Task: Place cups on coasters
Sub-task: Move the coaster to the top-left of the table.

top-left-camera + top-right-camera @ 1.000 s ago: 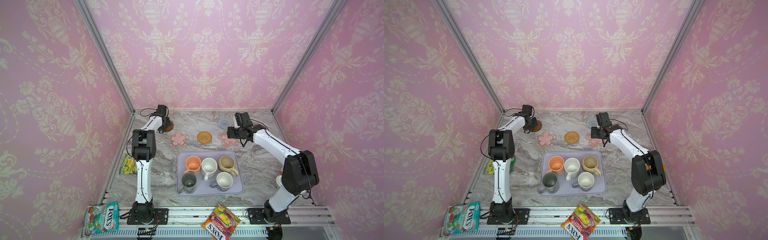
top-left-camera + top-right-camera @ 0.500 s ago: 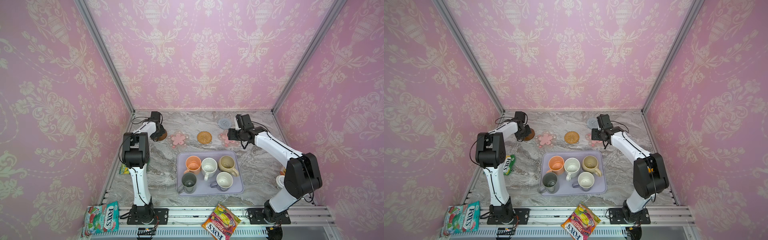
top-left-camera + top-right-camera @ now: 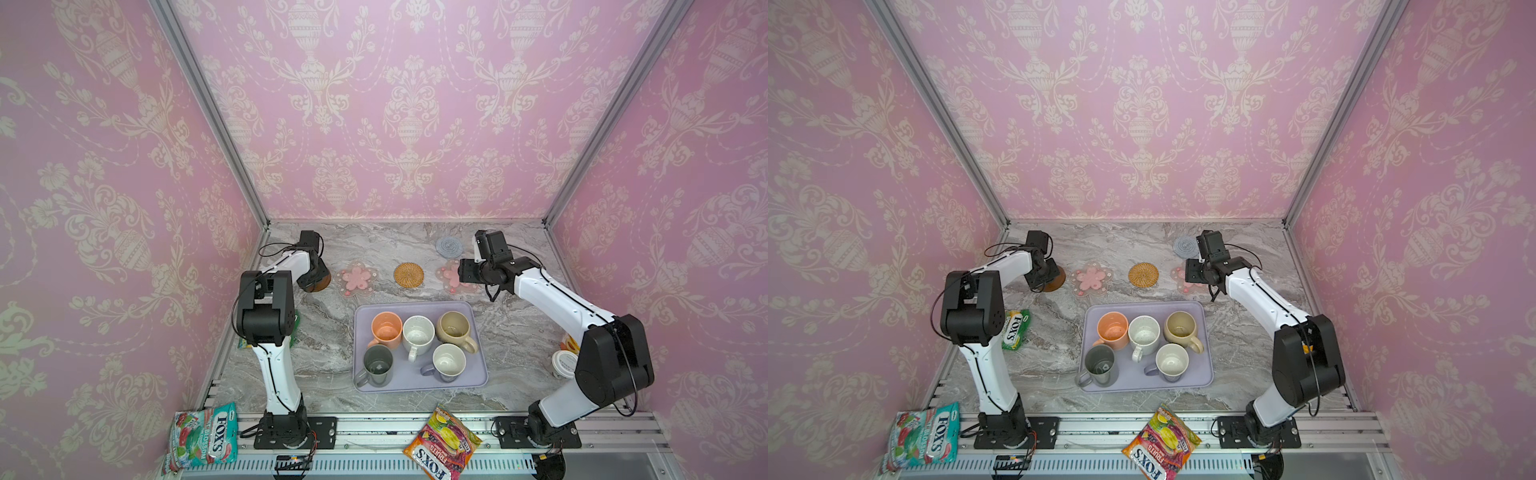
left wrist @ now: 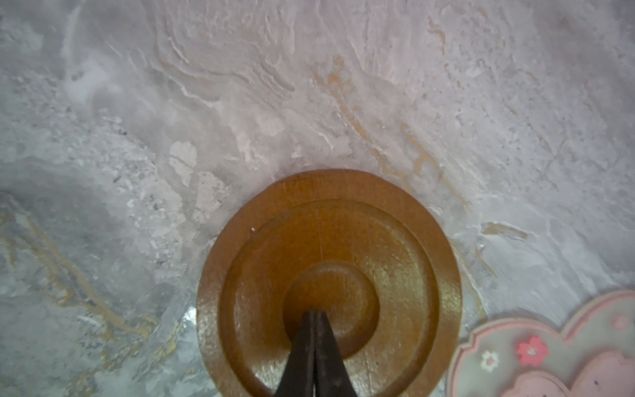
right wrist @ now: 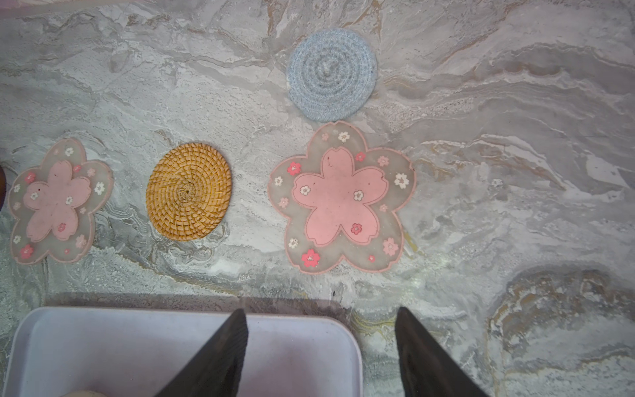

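Glossy wooden disc (image 4: 330,240), woven rattan round (image 5: 188,191)

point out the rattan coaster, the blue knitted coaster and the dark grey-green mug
rattan coaster (image 5: 188,191): right wrist view, on the centre of its weave
blue knitted coaster (image 5: 331,74): right wrist view, on the centre of its spiral
dark grey-green mug (image 3: 378,365): in a top view, on its inner bottom

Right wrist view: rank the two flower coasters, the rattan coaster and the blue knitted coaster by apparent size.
1. flower coaster by the blue knitted coaster
2. other flower coaster, probably just farther off
3. rattan coaster and blue knitted coaster, about alike
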You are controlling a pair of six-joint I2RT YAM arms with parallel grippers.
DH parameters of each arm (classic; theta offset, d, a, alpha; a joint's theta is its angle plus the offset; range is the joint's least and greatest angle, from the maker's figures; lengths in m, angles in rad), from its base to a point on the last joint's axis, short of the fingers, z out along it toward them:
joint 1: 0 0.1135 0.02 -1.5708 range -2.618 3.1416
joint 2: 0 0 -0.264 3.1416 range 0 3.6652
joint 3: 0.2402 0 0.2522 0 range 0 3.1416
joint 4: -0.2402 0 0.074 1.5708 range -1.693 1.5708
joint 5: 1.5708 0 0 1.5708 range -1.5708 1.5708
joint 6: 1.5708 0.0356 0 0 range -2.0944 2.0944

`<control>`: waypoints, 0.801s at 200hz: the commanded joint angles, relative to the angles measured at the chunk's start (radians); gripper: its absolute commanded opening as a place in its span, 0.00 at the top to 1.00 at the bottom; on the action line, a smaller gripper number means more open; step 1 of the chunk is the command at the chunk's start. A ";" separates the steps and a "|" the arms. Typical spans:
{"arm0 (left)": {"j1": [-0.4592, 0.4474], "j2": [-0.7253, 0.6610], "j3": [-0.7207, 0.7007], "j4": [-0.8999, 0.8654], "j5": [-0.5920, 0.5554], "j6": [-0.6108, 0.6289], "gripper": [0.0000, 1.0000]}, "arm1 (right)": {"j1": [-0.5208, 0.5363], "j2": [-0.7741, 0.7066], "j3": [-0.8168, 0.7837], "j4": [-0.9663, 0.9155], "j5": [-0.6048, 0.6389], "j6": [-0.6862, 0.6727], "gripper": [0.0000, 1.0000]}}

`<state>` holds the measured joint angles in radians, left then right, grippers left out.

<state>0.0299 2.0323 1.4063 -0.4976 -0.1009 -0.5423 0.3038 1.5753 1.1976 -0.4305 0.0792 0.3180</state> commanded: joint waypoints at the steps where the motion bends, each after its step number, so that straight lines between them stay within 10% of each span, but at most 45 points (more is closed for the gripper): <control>1: 0.008 -0.027 -0.043 -0.073 -0.009 -0.030 0.93 | 0.008 -0.052 -0.013 -0.013 0.017 0.007 0.30; 160: 0.007 -0.237 0.001 -0.082 0.061 -0.027 0.72 | 0.008 0.063 0.086 -0.022 0.003 -0.017 0.31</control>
<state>0.0299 1.8687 1.3766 -0.5484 -0.0650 -0.5667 0.3038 1.5898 1.2221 -0.4393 0.0784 0.3149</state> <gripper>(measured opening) 0.274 0.695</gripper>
